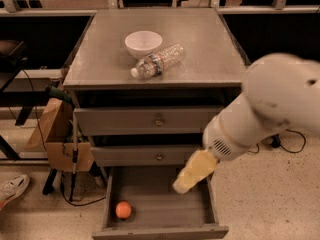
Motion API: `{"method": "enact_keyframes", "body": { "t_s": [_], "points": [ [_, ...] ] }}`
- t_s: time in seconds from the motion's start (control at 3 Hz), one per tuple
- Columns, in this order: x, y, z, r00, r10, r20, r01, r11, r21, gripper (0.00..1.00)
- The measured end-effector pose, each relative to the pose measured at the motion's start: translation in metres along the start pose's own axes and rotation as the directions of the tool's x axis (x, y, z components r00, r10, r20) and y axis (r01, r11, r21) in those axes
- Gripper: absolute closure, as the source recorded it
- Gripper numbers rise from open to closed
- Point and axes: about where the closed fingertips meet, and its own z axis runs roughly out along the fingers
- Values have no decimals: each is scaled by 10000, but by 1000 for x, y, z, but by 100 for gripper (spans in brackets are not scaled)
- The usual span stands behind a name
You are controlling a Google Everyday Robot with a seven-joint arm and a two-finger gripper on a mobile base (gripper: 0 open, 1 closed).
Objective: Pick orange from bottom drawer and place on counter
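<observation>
Just the one camera view to go on. Looking down on the gripper (186, 180), hanging over the right half of the open bottom drawer (165, 204), toward the back, just below the middle drawer's front. Can't tell clenched from released, so not guessing; can't make out anything held either. Off to the gripper's left and toward the drawer's front lip: the orange (123, 210), sitting on the drawer floor near the front-left corner, well apart from the gripper. So, probably a slide left and forward, then a drop down onto it. Round fruit, so no long axis to line up with, and pretty much any approach angle should do. Might roll if nudged, being smooth on a flat floor. Only one arm on this rig, so no picking which is nearer. Up above the gripper, past both upper drawers: the counter (210, 59), carrying a white bowl (143, 43) and a water bottle (159, 60) lying on its side, both up and to the gripper's left. Bottle right beside the bowl, can't say if touching. Looks like room on the counter's right side, more or less straight up from the gripper. Head count: one orange, one gripper, one bowl, one bottle, three drawers (two pushed in, a knob each, plus the open bottom one).
</observation>
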Motion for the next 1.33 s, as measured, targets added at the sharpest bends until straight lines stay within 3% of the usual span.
{"method": "enact_keyframes", "body": {
  "t_s": [0.33, 1.0, 1.33],
  "points": [
    [-5, 89, 107, 9962, 665, 555, -558, 9828, -1759, 0],
    [-9, 91, 116, 9950, 650, 761, -511, 9837, -1722, 0],
    [-17, 107, 173, 9946, 259, 1009, -37, 9767, -2147, 0]
  ]
}}
